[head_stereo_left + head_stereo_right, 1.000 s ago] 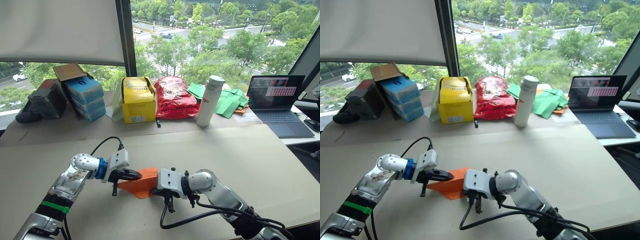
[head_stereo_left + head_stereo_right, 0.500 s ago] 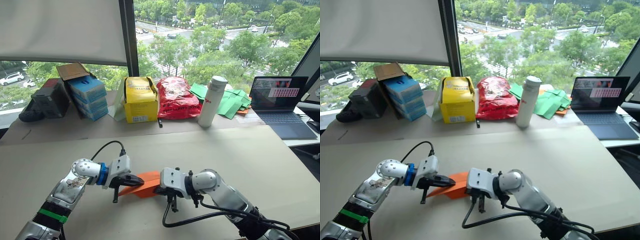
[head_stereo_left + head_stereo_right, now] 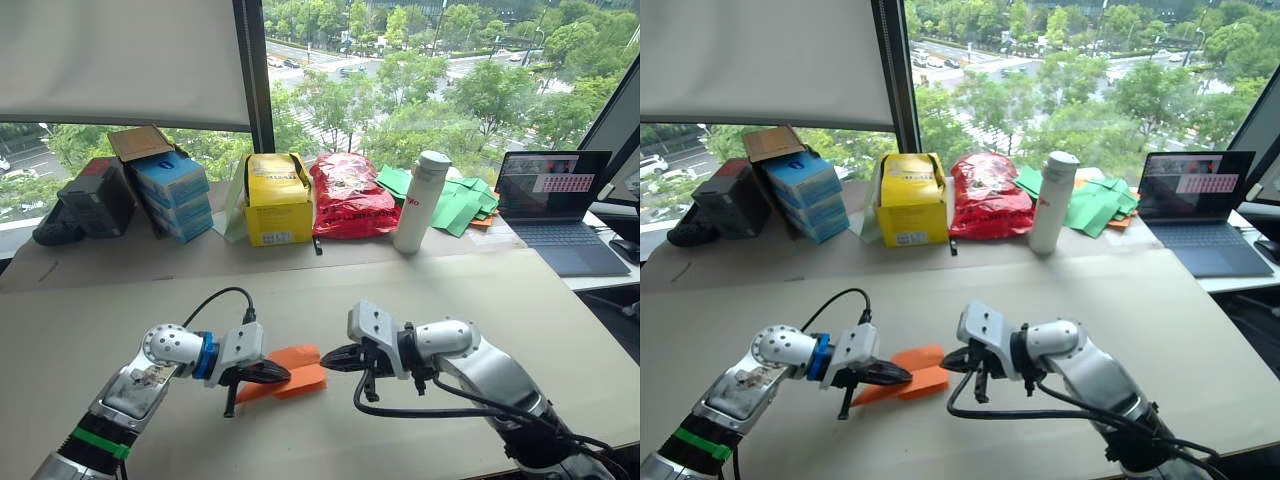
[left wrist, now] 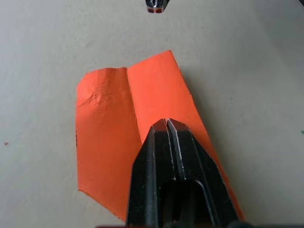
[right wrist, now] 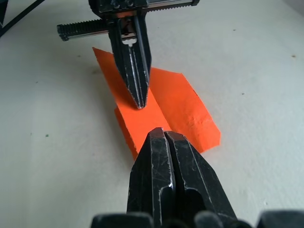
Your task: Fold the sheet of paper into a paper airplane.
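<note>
The sheet of paper lies folded on the beige table as a long orange strip with a raised crease down its middle. My left gripper is shut, and its closed tip rests on top of the paper near the crease. My right gripper is also shut and holds nothing. It points at the paper's right end from a short gap away. In the right wrist view the paper lies just past that gripper's closed tip, with the left gripper on it.
Along the far edge by the window stand blue boxes, a yellow box, a red plastic bag, a white bottle, green paper pieces and an open laptop.
My right gripper has drawn back off the paper to the right. The paper, earlier pressed down by both grippers, now lies a little more open under the left gripper. The head view has shifted slightly.
</note>
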Robot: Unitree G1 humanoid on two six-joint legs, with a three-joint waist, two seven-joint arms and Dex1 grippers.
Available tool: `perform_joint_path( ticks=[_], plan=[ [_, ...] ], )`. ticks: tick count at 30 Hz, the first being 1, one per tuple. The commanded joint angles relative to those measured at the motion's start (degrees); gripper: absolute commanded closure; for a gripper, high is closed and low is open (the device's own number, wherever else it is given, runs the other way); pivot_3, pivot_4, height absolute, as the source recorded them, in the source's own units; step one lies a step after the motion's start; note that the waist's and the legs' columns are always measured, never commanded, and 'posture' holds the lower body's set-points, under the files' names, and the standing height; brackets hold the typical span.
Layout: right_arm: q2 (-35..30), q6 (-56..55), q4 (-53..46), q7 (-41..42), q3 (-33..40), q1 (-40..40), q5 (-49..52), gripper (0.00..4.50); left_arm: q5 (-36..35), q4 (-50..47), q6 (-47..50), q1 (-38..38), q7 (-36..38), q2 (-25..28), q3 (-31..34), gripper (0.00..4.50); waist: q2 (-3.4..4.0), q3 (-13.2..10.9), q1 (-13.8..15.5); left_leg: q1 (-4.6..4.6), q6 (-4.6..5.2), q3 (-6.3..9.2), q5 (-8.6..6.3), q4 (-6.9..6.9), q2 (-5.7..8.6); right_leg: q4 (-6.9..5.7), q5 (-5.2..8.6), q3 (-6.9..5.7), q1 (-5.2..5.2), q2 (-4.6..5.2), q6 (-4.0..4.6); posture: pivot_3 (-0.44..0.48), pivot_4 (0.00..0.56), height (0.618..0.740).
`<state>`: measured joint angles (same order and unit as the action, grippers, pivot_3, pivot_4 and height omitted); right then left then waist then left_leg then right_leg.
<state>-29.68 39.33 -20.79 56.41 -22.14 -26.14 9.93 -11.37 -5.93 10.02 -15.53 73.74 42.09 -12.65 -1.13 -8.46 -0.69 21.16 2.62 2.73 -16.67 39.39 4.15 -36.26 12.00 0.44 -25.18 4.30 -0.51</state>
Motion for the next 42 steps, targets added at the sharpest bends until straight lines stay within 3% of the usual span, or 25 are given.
perform_joint_path(
  ticks=[1,11,17,23,30,33,36,39,42],
  plan=[
    [2.1,-3.8,2.0,-2.1,-3.8,-0.2,-2.5,4.47,-0.8,-3.5,-0.8,0.8,0.2,1.0,0.5,4.5,0.0,0.0,0.0,0.0,-0.01,0.01,0.01,0.0,0.0,0.0,0.0,0.0,-0.01,0.0,0.0,0.0,0.15,0.74],
    [2.0,-7.9,5.8,-3.1,-8.3,2.4,-6.5,4.47,-4.0,-9.9,2.6,7.6,0.3,3.9,2.2,4.5,0.01,0.0,0.0,0.01,-0.01,0.0,0.0,0.0,0.01,0.02,0.0,0.01,-0.01,0.01,-0.01,0.0,0.15,0.74],
    [2.2,-7.8,6.0,-3.2,-7.9,2.0,-6.7,4.47,1.0,-1.0,-4.7,10.4,-0.6,6.1,1.4,4.5,0.01,0.0,0.0,-0.03,0.0,0.02,0.0,0.0,0.0,0.01,0.0,-0.02,0.01,-0.01,0.0,0.0,0.15,0.74],
    [2.5,-6.8,4.8,-3.5,-8.1,1.4,-6.7,4.47,2.2,7.5,-10.3,7.1,-0.9,6.1,1.4,4.5,0.04,0.0,0.1,-0.12,-0.03,0.04,0.02,0.0,-0.01,-0.02,-0.01,-0.02,0.08,0.0,0.0,0.0,0.15,0.74],
    [3.6,-5.2,4.3,-4.5,-8.5,1.1,-6.8,4.47,1.5,9.6,-11.1,5.0,-0.9,6.7,1.6,4.5,0.06,0.0,0.0,-0.16,-0.05,0.04,0.03,0.0,-0.01,-0.12,-0.01,-0.02,0.08,-0.01,0.0,0.0,0.15,0.74],
    [4.3,-4.8,4.6,-5.1,-8.6,1.1,-7.0,4.47,-1.5,6.8,-7.8,4.7,-0.7,6.8,2.9,4.5,0.06,0.0,0.0,-0.15,-0.04,0.03,0.03,0.0,-0.01,-0.14,-0.01,-0.02,0.07,-0.02,0.0,0.0,0.15,0.74],
    [4.2,-4.6,4.9,-5.3,-8.8,1.3,-7.4,4.47,-11.5,-1.3,4.2,4.7,-1.1,6.3,6.7,4.5,0.04,0.0,-0.1,-0.09,-0.03,0.02,0.03,0.01,-0.01,-0.3,0.0,-0.02,-0.05,-0.03,0.0,0.0,0.15,0.74],
    [4.1,-4.5,4.8,-5.4,-9.1,1.4,-7.7,4.47,-16.2,-4.8,11.5,4.3,-2.1,6.1,9.1,4.5,0.04,0.0,0.0,-0.08,0.0,0.03,0.0,0.04,-0.01,-0.37,0.01,-0.04,-0.06,-0.03,-0.02,0.0,0.15,0.74],
    [4.0,-4.3,4.7,-5.3,-9.1,1.3,-7.8,4.47,-14.0,-3.9,12.5,4.5,-3.9,5.9,8.7,4.5,0.05,0.0,-0.1,-0.09,-0.01,0.02,0.01,0.05,0.0,-0.36,0.01,-0.04,-0.06,-0.03,-0.02,0.0,0.15,0.74]
  ],
)
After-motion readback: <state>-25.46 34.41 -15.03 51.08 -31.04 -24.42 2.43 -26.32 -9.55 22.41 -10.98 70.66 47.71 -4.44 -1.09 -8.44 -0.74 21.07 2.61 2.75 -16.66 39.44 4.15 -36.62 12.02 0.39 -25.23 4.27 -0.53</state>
